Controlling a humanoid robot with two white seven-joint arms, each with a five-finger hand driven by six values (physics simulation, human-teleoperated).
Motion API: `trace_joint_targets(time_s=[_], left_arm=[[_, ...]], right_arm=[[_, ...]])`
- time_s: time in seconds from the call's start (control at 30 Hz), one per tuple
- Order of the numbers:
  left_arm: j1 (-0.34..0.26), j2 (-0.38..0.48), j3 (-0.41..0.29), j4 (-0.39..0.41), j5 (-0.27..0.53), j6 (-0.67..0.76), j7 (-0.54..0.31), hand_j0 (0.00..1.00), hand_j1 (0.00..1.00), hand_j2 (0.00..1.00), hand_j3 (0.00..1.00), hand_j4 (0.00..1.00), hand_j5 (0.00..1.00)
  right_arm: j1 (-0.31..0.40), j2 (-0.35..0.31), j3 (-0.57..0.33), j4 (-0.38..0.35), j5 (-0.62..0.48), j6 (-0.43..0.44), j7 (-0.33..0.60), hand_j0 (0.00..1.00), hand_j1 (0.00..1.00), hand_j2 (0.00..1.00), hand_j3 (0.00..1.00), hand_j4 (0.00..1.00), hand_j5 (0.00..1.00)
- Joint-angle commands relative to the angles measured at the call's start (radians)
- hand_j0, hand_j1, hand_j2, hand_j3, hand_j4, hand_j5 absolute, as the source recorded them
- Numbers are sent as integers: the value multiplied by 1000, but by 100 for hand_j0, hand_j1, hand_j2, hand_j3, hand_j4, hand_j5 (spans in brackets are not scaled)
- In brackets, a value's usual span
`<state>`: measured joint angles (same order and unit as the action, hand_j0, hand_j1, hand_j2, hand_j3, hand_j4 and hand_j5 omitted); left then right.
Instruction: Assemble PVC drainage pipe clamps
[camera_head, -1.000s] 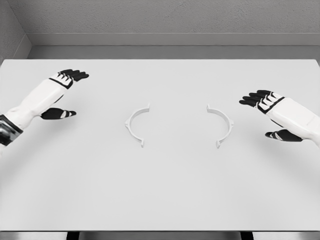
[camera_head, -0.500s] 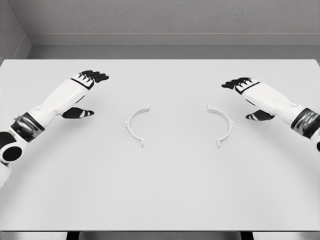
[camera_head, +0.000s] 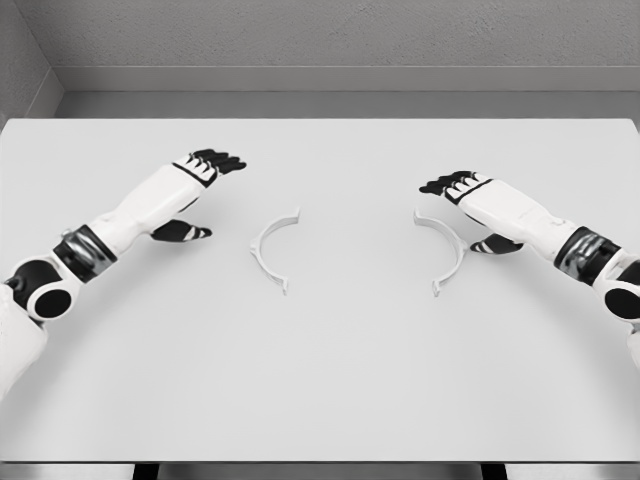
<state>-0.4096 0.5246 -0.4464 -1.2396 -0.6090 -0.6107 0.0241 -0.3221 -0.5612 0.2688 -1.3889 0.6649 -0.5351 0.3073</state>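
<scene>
Fingers (camera_head: 222, 160) of the left hand (camera_head: 195, 180) are stretched out and loosely spread, black-tipped, with the thumb held apart below them, and they hold nothing; the hand hovers over the white table (camera_head: 320, 380), to the left of the left clamp half (camera_head: 272, 250) and apart from it. That half is a thin white arc lying flat on the table, its open side facing right. Well apart from it lies the right clamp half (camera_head: 445, 250), a matching arc with its open side facing left, so the two face each other across a bare gap. The right hand (camera_head: 480, 205) has its fingers extended and apart too, empty, with the thumb below; it seems to hang just above the upper end of the right half, though contact cannot be told from this view.
</scene>
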Motion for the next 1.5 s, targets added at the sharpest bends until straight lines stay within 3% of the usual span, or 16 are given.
trace_joint_targets(time_s=[0.0, 0.17, 0.93, 1.47], left_arm=[[0, -6, -12, 14, 6, 0, 0, 100, 100, 100, 100, 100, 100], [-11, -20, -20, 45, 6, 0, 0, 100, 100, 100, 100, 100, 100], [-12, -43, -63, 38, 6, 0, 0, 100, 100, 100, 100, 100, 100], [-20, -61, -68, 40, 8, 0, 0, 100, 100, 100, 100, 100, 100]], right_arm=[[0, 0, 1, -2, -5, 6, 0, 100, 100, 100, 100, 100, 100], [0, 0, 6, -2, -5, 9, 1, 100, 100, 100, 100, 100, 100], [-6, 15, 40, -27, -5, 43, 1, 100, 100, 100, 100, 100, 100], [-51, 15, 40, 50, 2, 58, 0, 100, 100, 100, 100, 100, 100]])
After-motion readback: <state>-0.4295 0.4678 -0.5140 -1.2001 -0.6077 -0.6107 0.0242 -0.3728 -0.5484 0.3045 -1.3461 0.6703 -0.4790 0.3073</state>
